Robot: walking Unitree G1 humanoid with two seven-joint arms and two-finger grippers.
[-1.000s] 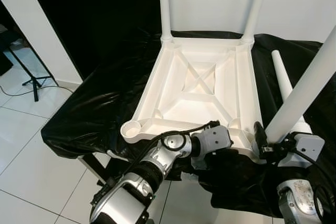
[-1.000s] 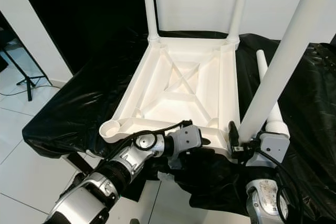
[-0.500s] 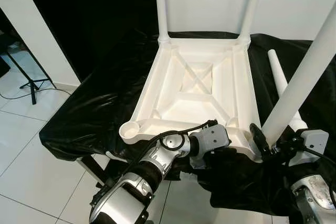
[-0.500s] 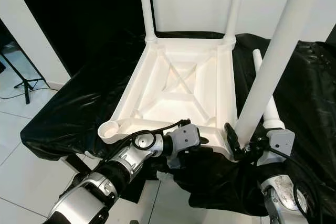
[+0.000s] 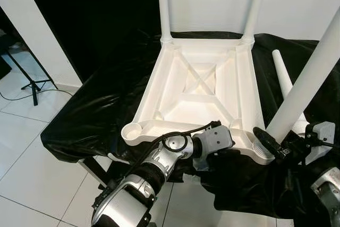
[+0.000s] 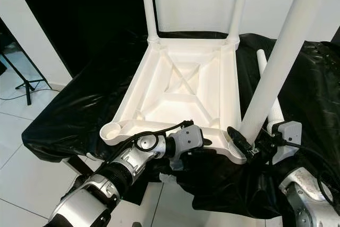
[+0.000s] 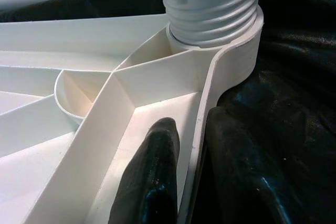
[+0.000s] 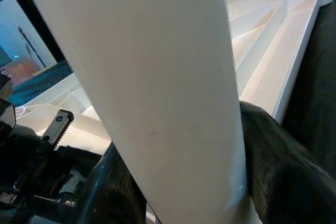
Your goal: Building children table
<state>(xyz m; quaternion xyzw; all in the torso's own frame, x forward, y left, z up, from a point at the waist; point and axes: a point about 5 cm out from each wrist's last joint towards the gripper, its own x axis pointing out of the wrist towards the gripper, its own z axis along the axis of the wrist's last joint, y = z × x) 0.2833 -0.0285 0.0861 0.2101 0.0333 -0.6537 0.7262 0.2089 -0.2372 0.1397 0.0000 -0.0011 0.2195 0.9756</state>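
Observation:
The white table top (image 5: 175,111) lies upside down on a black cloth (image 5: 101,99). Two white legs (image 5: 164,3) (image 5: 254,3) stand in its far corners. My right gripper (image 5: 273,143) is shut on a third leg (image 5: 311,81) low down, which leans up to the right. That leg's threaded base (image 7: 210,9) sits in the near right corner socket. My left gripper (image 7: 191,127) is shut on the table top's near rim, one finger (image 7: 155,171) inside and one outside. The near left socket (image 5: 132,131) holds nothing. A fourth leg (image 5: 281,75) lies on the cloth to the right.
White tiled floor (image 5: 32,174) lies to the left and in front. A black tripod stand (image 5: 32,86) is on the floor at the left, beside a white pillar (image 5: 37,25). A dark opening and a white wall are behind the covered surface.
My right arm has swung a little to the right, still holding the third leg, which leans a little more. The left gripper keeps its hold on the rim.

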